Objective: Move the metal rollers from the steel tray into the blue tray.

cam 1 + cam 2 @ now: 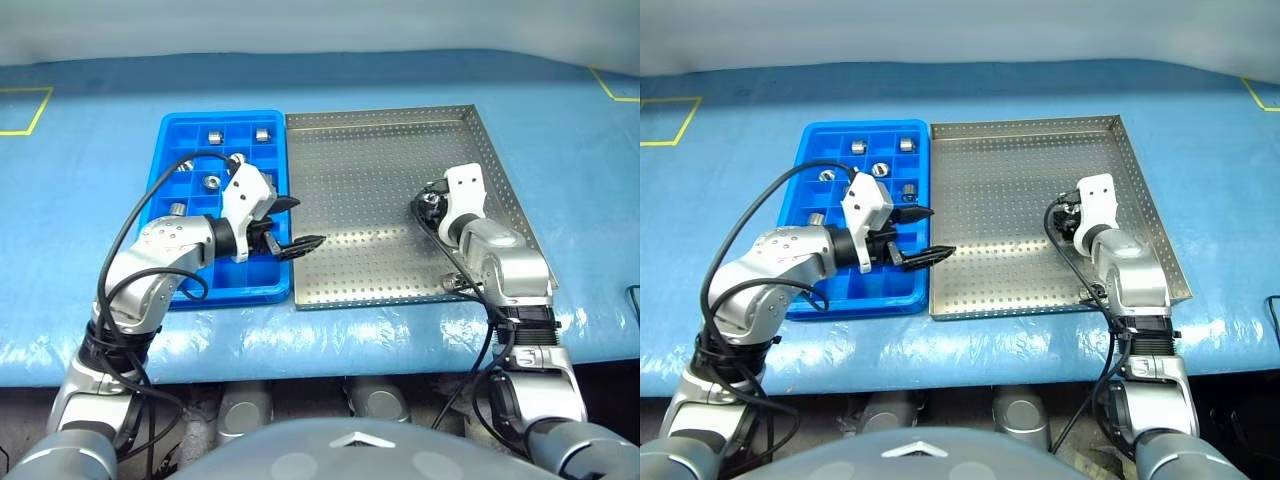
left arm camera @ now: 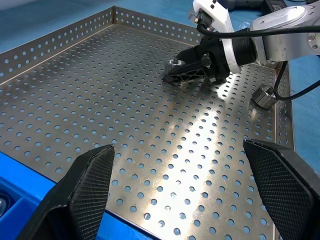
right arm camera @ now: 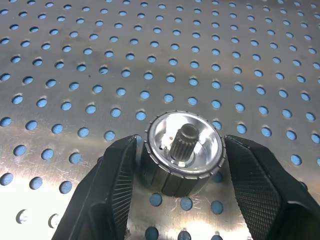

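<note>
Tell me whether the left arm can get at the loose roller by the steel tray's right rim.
Probably not easily: the left claw hangs open at the blue tray's edge, and the right claw sits on the way to that roller, around another roller.

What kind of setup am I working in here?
Probably a parts-sorting test bench: blue sheet-covered table with yellow tape marks, a perforated grey steel tray, and a blue compartmented plastic tray holding shiny metal rollers.

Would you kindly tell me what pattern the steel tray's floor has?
The steel tray floor is shiny grey metal with regular rows of small round holes, clearest in the right wrist view.
</note>
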